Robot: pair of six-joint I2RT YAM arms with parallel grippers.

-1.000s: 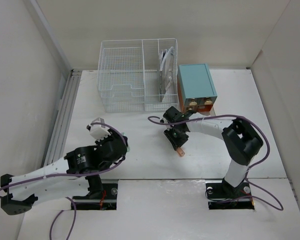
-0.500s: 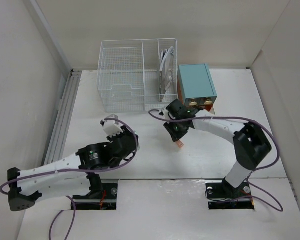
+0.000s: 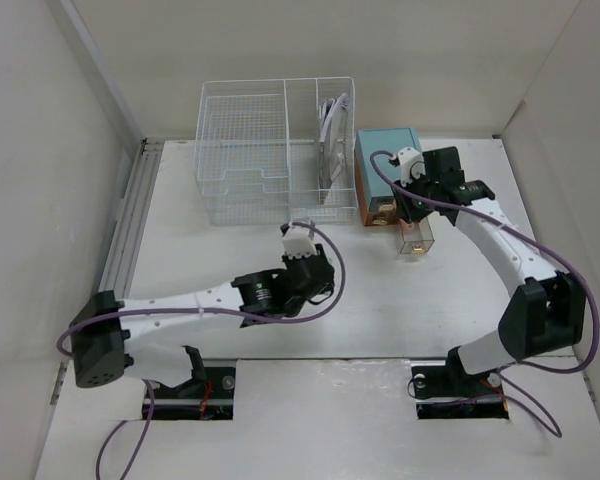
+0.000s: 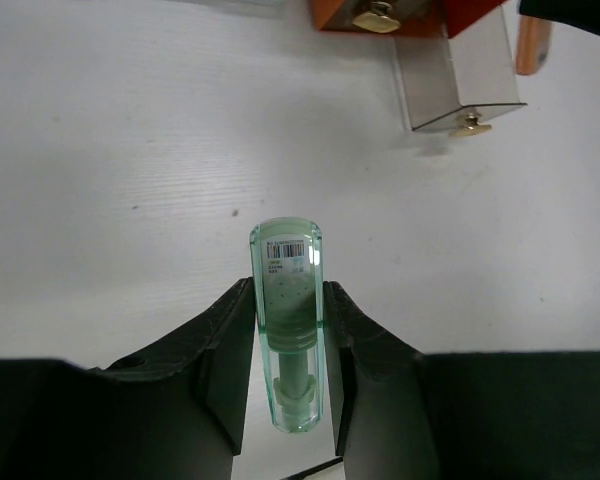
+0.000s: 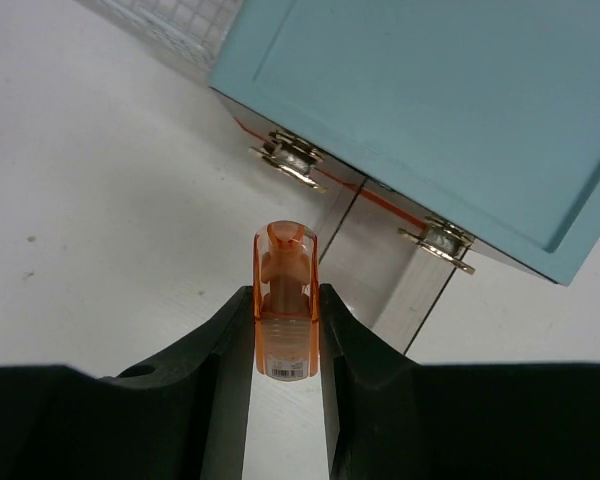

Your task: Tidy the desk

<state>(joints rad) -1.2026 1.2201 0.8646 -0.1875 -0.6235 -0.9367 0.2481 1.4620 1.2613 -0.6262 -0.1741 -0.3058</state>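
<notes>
The desk [image 3: 230, 240] is a white tabletop with a ribbed rail [image 3: 130, 220] on its left. My left gripper [image 3: 312, 272] is over the desk's middle, shut on a clear green tube [image 4: 286, 300] with a barcode label. My right gripper [image 3: 412, 205] is at the front of the teal drawer box [image 3: 392, 165], shut on a clear orange tube [image 5: 285, 300]. It hangs just above the box's right drawer [image 3: 415, 240], which is pulled out. In the right wrist view the orange tube sits over the drawer's metal inside [image 5: 380, 270].
A white wire basket [image 3: 250, 150] stands at the back, left of the teal box, with pale cables or discs [image 3: 330, 135] in its right compartment. The left drawer's brass knob [image 5: 288, 160] stays closed. White walls bound the desk.
My left arm swung right to the desk's middle with the green tube. My right arm carried the orange tube from the desk's middle back to the teal box. The right drawer now stands pulled out.
</notes>
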